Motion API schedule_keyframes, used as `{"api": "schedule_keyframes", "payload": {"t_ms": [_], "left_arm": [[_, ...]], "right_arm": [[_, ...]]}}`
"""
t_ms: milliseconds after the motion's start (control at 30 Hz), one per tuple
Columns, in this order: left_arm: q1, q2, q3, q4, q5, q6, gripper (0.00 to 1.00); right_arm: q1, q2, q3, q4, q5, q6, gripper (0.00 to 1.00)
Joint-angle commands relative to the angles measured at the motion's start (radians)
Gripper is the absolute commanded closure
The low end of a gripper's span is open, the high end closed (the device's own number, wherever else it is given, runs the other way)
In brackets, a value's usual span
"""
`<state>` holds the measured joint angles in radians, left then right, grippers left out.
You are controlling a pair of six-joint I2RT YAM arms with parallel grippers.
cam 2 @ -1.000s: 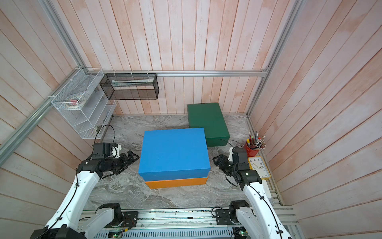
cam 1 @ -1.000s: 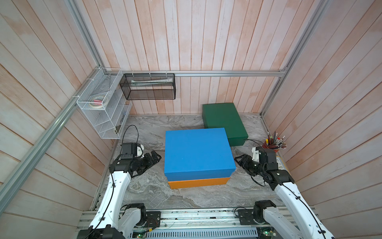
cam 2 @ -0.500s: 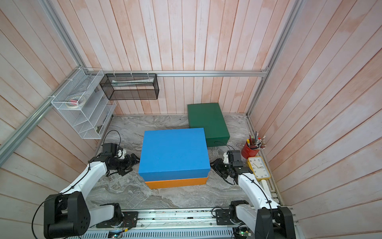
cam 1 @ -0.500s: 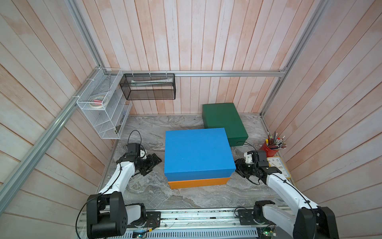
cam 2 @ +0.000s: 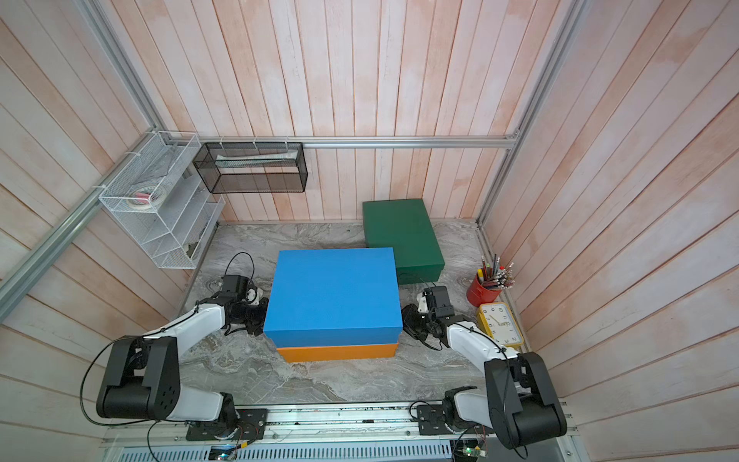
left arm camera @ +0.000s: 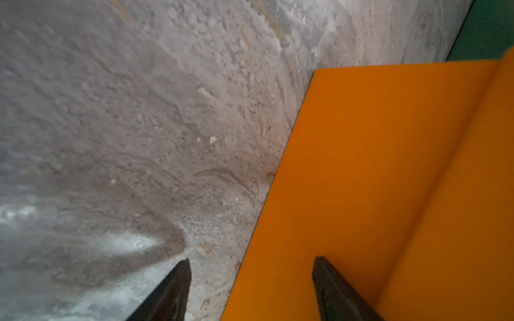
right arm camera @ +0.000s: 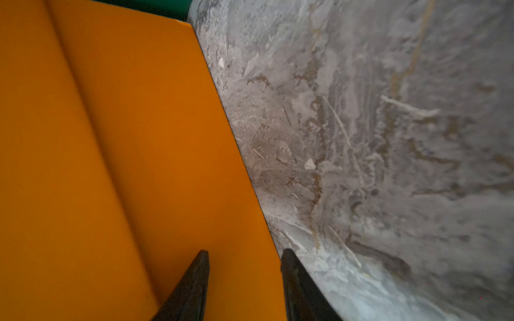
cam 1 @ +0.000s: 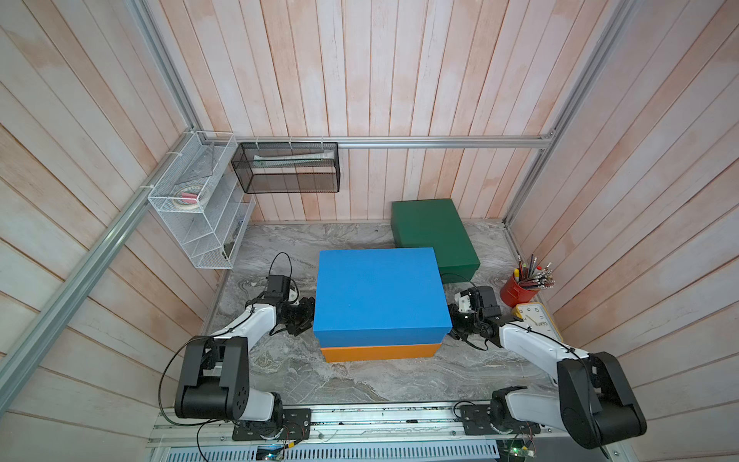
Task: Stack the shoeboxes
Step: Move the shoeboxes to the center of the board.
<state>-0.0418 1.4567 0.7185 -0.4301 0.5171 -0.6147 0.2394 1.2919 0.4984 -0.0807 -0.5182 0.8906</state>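
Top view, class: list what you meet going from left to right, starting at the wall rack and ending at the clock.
white wire rack → left gripper → blue shoebox → right gripper → yellow clock

Blue shoebox (cam 1: 380,294) atop orange shoebox (cam 1: 380,353); green shoebox (cam 1: 434,236) behind. My left gripper (cam 1: 300,319) and right gripper (cam 1: 456,322) flank the stack.

green shoebox (cam 1: 434,236) blocking rear, tabletop (cam 1: 360,384) open frontward
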Motion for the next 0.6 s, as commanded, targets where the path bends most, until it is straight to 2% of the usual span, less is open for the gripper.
{"api": "schedule_keyframes", "payload": {"t_ms": [0,267,367,467,567], "left_arm": [[-0.015,0.04,0.047,0.051,0.052,0.0,0.27],[-0.016,0.083,0.103,0.039,0.055,0.014,0.27],[-0.015,0.053,0.104,-0.009,0.013,0.03,0.27],[0.016,-0.011,0.115,-0.078,-0.058,0.059,0.22],[0.073,-0.066,0.156,-0.125,-0.097,0.097,0.16]], "right_arm": [[0.044,0.032,0.034,0.097,-0.041,0.043,0.55],[0.049,0.095,0.089,0.098,-0.032,0.029,0.55],[0.048,0.093,0.108,0.043,-0.021,0.001,0.55],[0.046,0.037,0.135,-0.084,0.055,-0.063,0.55],[0.018,-0.04,0.166,-0.227,0.168,-0.122,0.47]]}}
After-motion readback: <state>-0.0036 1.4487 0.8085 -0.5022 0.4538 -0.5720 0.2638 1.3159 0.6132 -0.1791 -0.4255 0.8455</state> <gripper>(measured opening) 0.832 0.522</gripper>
